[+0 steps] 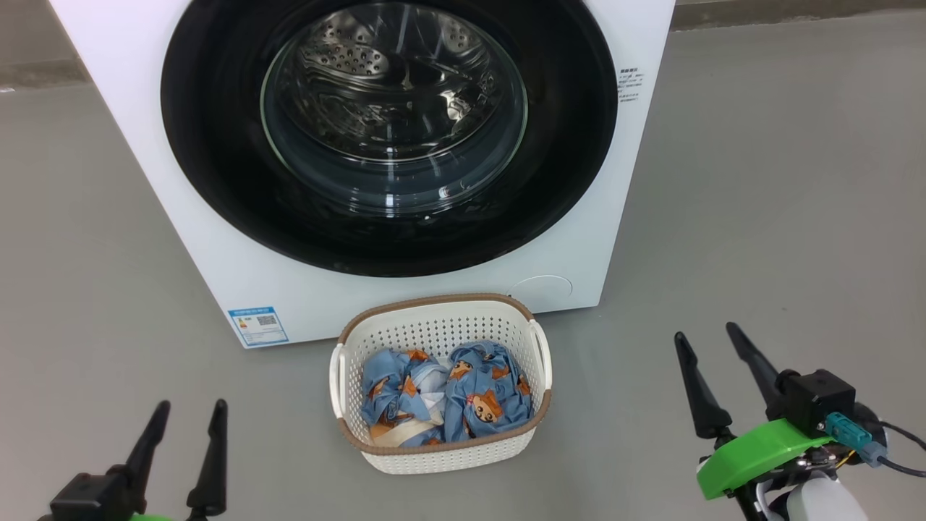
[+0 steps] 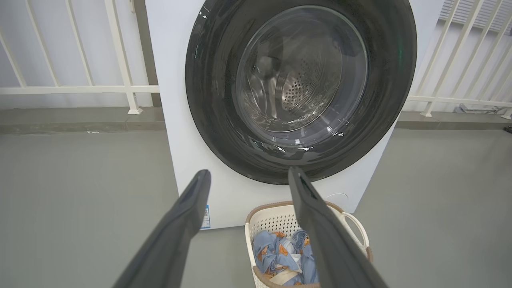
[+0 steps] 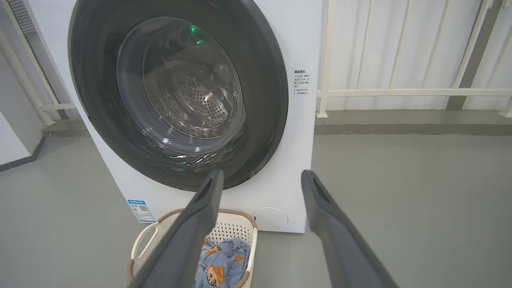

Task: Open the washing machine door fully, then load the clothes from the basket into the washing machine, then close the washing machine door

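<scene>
Glossy door (image 1: 217, 145) shut ahead of left pincer (image 1: 191, 405), right pincer (image 1: 704, 331), both apart, empty | likely stiff, slick: pull rim | clothes (image 1: 477, 394) between them: likely soft, light, pinch fold

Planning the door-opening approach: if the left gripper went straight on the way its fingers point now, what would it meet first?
Most likely the washing machine door, on its lower black rim; the open left gripper points there, above the basket. Depth is hard to judge.

blue sticker (image 1: 258, 326) on washing machine (image 1: 123, 87), text illegible
</scene>
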